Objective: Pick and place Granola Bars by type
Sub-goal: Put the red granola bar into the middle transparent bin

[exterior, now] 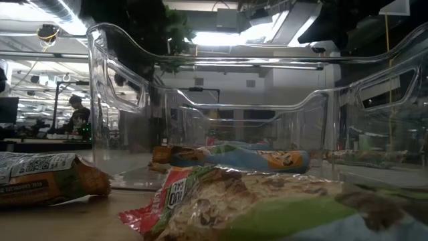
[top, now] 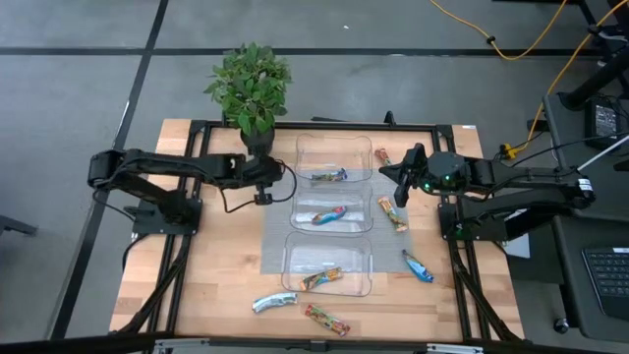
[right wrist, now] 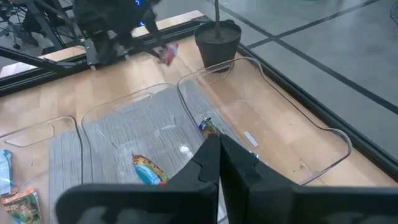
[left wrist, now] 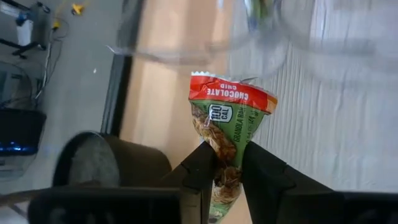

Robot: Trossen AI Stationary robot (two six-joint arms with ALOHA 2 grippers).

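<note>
Granola bar (left wrist: 229, 134) — a red-and-green one — hangs clamped by its end in your left claw (left wrist: 229, 167), lifted off the desk (top: 211, 280) beside the trays (top: 334, 157) for sorting; right claw (top: 401, 183) waits closed, empty.

Wooden table (top: 211, 285) under grey mat (top: 278, 231), loose bars (top: 273, 302), plant pot (top: 257, 138)

The left arm reaches in from the tabletop's left edge toward the far middle, its left hand (top: 263, 198) raised, fingers (left wrist: 202, 163) clamped on a granola bar (left wrist: 229, 127). The right arm comes in from the right edge; its right hand (top: 401, 189) hovers over the far right part, fingers (right wrist: 208, 163) pressed together, holding nothing.
</note>
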